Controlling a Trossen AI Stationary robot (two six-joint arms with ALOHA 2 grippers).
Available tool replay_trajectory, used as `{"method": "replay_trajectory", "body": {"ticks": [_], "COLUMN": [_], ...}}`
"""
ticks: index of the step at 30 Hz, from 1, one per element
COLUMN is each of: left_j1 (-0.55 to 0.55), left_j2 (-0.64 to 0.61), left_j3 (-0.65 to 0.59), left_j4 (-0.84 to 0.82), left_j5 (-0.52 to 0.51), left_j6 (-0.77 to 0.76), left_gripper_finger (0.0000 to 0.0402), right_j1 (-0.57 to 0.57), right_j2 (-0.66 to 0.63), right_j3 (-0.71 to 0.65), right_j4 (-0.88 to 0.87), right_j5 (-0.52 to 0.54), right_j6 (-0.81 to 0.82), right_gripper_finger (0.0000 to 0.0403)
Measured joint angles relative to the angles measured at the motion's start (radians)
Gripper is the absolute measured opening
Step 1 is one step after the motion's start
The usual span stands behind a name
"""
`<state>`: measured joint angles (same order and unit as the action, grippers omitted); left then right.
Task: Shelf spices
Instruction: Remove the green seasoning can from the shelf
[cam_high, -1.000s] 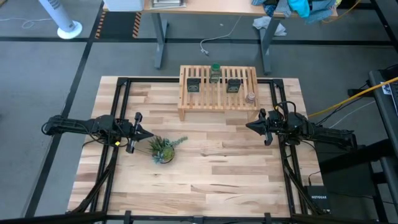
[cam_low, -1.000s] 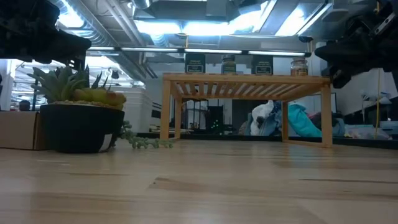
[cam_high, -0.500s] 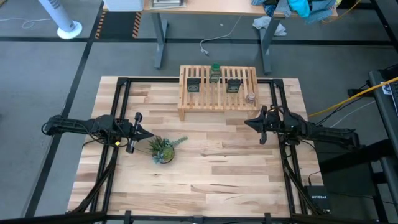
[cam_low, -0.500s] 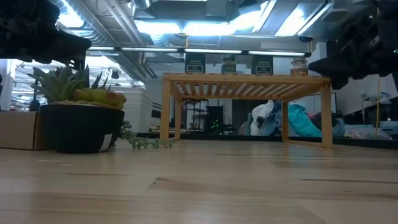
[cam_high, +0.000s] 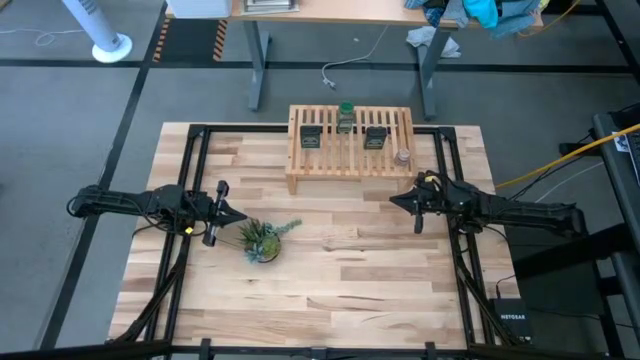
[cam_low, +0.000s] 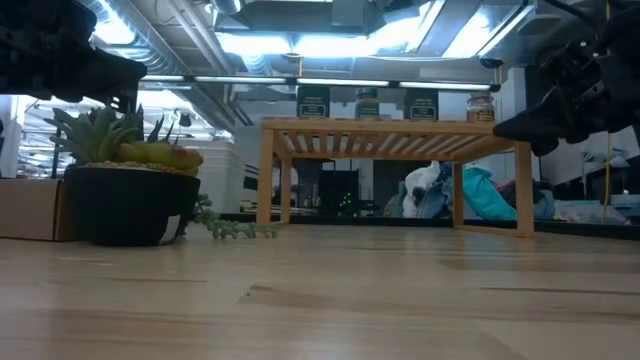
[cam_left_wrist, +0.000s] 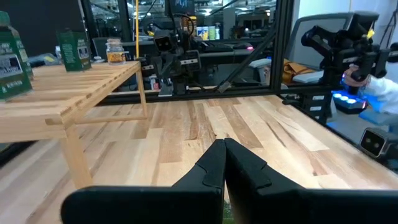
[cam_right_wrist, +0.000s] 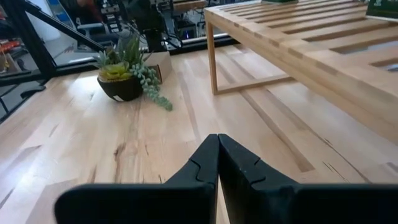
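In the high view's left half, the left gripper (cam_high: 236, 215) waits with fingers clenched on nothing, just beside a small potted spiky green plant (cam_high: 261, 240). At upper centre, the low light-wood slatted shelf (cam_high: 349, 160) already carries all four spices: a dark boxy tin (cam_high: 312, 139), a green-capped jar (cam_high: 346, 117), a second tin (cam_high: 376, 136) and a tiny pale round jar (cam_high: 403, 156). The pale labels are too small to read. At right, the right gripper (cam_high: 395, 203) hovers near the shelf's front, clenched and empty. Shelving looks complete; the next move is likely to open the left gripper.

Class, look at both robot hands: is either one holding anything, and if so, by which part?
Nothing is held. The left hand and the right hand are both shut and empty above the table; all four spices stand on the shelf.
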<state>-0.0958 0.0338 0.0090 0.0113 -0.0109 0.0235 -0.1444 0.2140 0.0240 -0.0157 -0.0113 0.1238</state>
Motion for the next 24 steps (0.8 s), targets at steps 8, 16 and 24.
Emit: {"method": "replay_trajectory", "body": {"ticks": [8, 16, 24], "left_j1": [0.0, 0.0, 0.001], "left_j2": [0.0, 0.004, 0.11], "left_j3": [0.0, 0.0, 0.0], "left_j4": [0.131, 0.251, 0.241], "left_j5": [-0.005, -0.192, -0.334], "left_j6": [0.075, 0.26, 0.006], "left_gripper_finger": [0.0, 0.0, 0.0], "right_j1": [0.0, 0.0, 0.0], "right_j2": [0.003, 0.003, 0.003], "right_j3": [-0.002, -0.002, -0.002], "right_j4": [0.011, 0.013, 0.014], "right_j5": [0.0, 0.0, 0.001], "right_j6": [0.001, 0.001, 0.001], "right_gripper_finger": [0.0014, 0.0014, 0.0014]}}
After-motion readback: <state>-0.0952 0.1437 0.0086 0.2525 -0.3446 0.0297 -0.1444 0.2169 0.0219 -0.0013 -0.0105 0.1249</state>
